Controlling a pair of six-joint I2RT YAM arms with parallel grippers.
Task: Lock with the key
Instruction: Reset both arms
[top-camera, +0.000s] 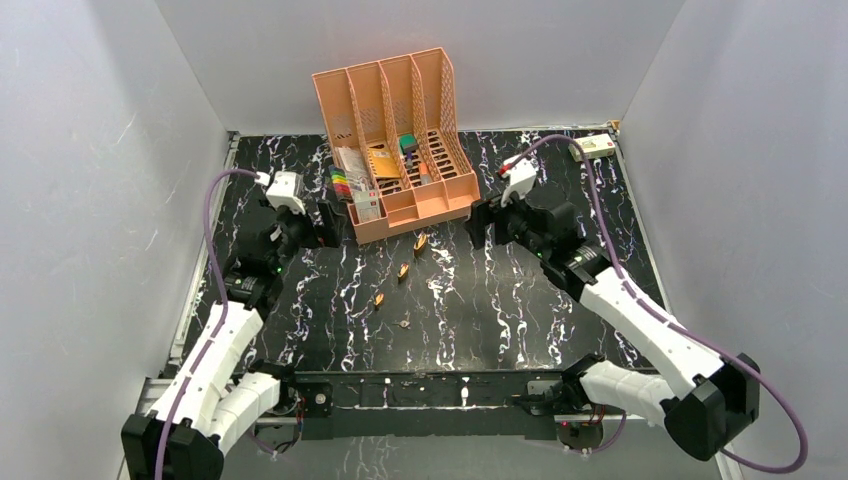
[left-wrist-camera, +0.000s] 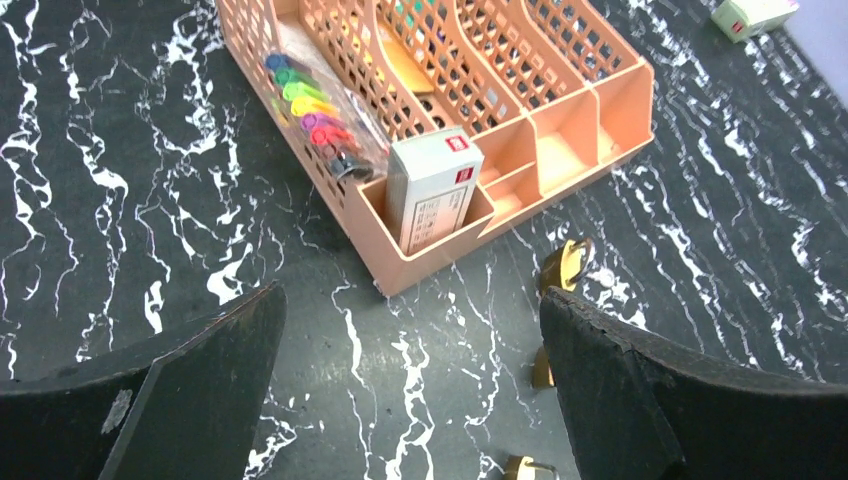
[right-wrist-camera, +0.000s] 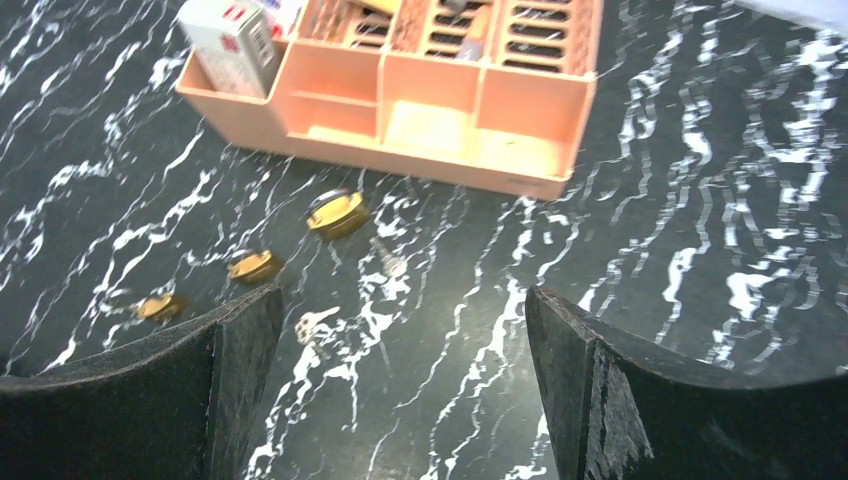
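The key is a tiny silvery piece lying flat on the black marbled table, nearest of a diagonal row. In the right wrist view the key lies just inside my left finger. Three small brass padlocks lie in that row beyond it, and all three show in the right wrist view. My left gripper is open and empty, left of the row. My right gripper is open and empty, right of the row. In the left wrist view all three padlocks show beside my right finger; the key is hidden there.
An orange desk organizer stands at the back centre, holding coloured markers and a white box. A second small silvery piece lies by the largest padlock. A small white-green object sits at the back right corner.
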